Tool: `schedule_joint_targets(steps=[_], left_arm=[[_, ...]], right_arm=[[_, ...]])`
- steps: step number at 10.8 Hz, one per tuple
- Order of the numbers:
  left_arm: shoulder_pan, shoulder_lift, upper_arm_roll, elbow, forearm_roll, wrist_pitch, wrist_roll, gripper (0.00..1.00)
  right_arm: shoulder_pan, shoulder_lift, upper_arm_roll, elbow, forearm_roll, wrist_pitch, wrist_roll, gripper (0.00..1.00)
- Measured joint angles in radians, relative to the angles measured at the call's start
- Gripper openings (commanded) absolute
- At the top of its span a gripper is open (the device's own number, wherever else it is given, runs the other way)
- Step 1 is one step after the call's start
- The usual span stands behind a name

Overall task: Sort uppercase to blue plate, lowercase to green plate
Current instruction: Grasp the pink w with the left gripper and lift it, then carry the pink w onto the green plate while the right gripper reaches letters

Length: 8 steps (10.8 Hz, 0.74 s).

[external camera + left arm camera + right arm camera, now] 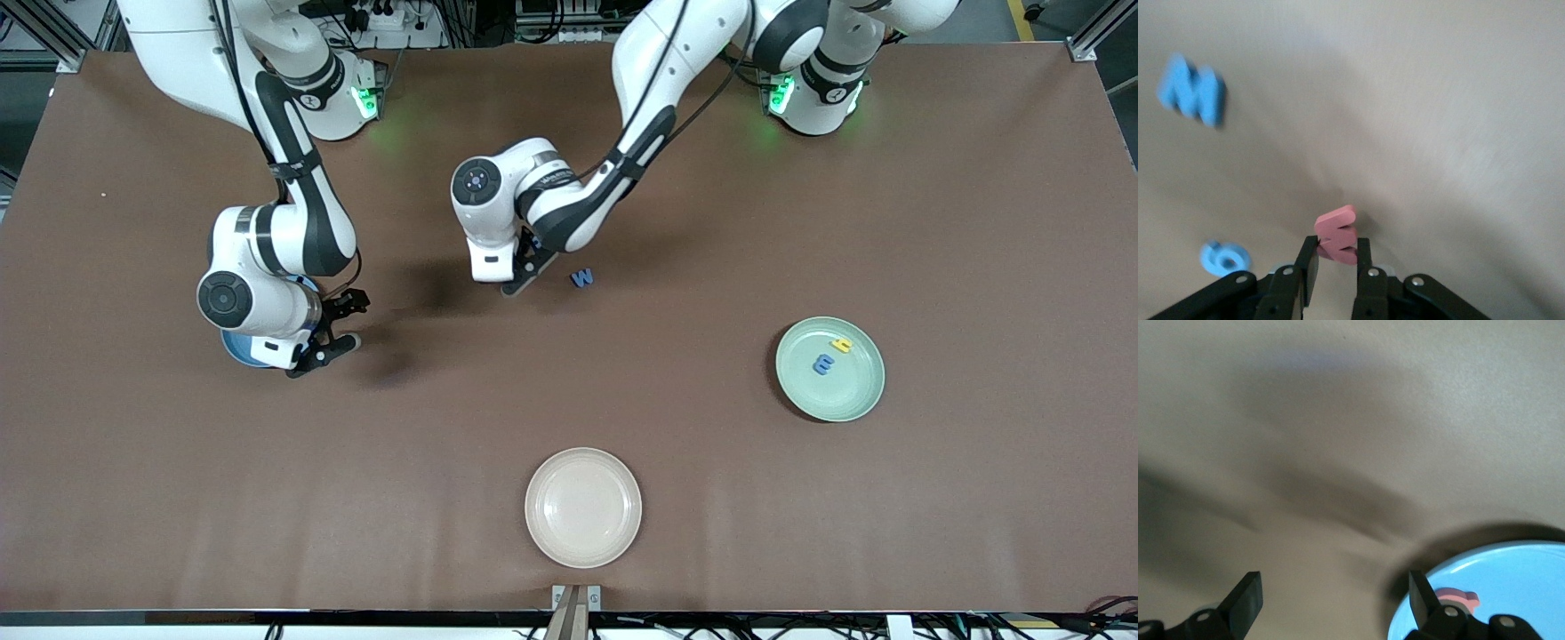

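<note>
My left gripper [524, 269] is low over the middle of the table, shut on the small red w [1336, 233], which sits between its fingers [1363, 257]. The blue W [581, 278] lies on the table beside it, toward the left arm's end, and shows in the left wrist view [1191, 90]. The blue a [1223, 258] lies close by the gripper. My right gripper [327, 340] is open and empty at the edge of the blue plate [238, 349], which my right arm mostly hides. A red letter [1457, 597] lies on that plate [1511, 587]. The green plate [849, 400] holds the yellow y [841, 344] and the periwinkle e [823, 364].
A cream-pink plate [582, 462] stands near the table's front edge, nearer to the front camera than the blue W. The yellow H and the teal R are out of view.
</note>
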Motion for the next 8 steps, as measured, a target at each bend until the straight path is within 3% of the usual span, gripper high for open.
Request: schedule_joint_targets(steps=[3,6,8], left_arm=[[0.172,-0.121,-0.008,0.009,0.0,-0.149,0.265,0.0],[0.355,-0.222,-0.012,0.0,0.001,-0.346,0.705,0.0],[0.476,-0.246,-0.01,-0.037,0.03,-0.394,0.982,0.0]], right_arm=[[0.015,0.001,0.069,0.001,0.019,0.04,0.119,0.96],[0.045,0.003,0.177,0.004,0.021,0.17,0.325,0.96],[0.071,0.007,0.245,0.016,0.021,0.234,0.45,0.97]])
